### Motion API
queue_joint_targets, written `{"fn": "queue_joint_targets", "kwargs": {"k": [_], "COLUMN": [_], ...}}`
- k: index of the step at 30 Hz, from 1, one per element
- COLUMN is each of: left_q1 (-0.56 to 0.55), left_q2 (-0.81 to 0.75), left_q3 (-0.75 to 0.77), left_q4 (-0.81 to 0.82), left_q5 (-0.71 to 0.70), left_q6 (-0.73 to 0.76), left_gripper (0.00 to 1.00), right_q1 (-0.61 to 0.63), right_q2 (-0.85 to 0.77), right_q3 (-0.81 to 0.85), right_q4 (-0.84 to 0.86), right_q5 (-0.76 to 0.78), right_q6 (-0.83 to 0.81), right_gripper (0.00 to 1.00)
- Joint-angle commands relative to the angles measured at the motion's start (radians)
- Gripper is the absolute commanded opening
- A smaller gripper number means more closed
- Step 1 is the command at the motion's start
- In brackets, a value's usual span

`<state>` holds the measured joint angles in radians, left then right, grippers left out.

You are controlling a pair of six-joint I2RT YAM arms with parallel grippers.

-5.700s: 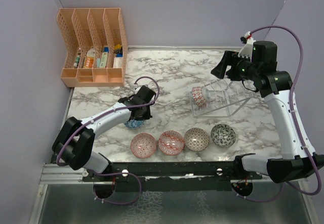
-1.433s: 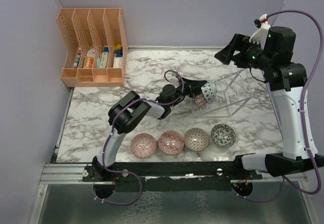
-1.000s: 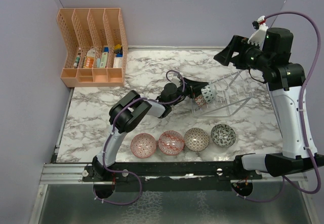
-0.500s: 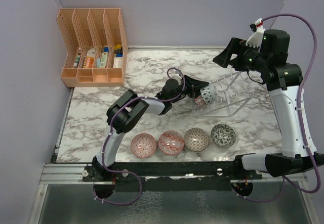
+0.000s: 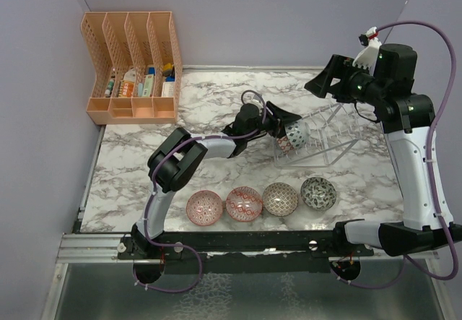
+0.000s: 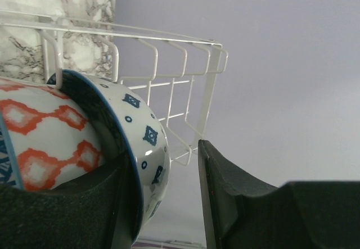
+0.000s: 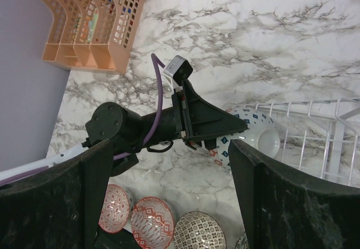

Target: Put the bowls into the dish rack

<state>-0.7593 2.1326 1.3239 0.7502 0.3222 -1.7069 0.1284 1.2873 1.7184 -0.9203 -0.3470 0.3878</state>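
Four bowls (image 5: pixel 243 203) are lined up out front, the left gripper (image 5: pixel 289 126) has its jaws slightly apart straddling the rim of the blue bowl (image 6: pixel 143 131), which sits right against the red bowl (image 6: pixel 45 136) at the dish rack (image 5: pixel 328 150)'s left end, and the right gripper (image 5: pixel 323 81) hangs up high, jaws wide.

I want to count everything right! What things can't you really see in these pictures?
Red bowl in the dish rack: top view, mostly behind the blue bowl and left gripper; left wrist view, cut by the left edge.
Things in the orange organiser: too small in the top view.
Rightmost table bowl: right wrist view, nearly all cut off by the bottom edge.
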Motion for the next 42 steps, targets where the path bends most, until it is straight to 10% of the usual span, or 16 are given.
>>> {"fn": "queue_joint_targets", "kwargs": {"k": [1,42], "left_q1": [0.002,0.042], "left_q2": [-0.059,-0.146], "left_q3": [0.052,0.147], "left_q4": [-0.193,-0.571], "left_q5": [0.038,0.020], "left_q6": [0.105,0.382], "left_gripper": [0.46,0.59], "right_q1": [-0.009,-0.009], "right_q2": [-0.027,-0.049], "right_q3": [-0.011,-0.055], "right_q4": [0.017,0.040], "right_q5": [-0.024,-0.041], "right_q6": [-0.010,0.004], "right_gripper": [0.83,0.83]}}
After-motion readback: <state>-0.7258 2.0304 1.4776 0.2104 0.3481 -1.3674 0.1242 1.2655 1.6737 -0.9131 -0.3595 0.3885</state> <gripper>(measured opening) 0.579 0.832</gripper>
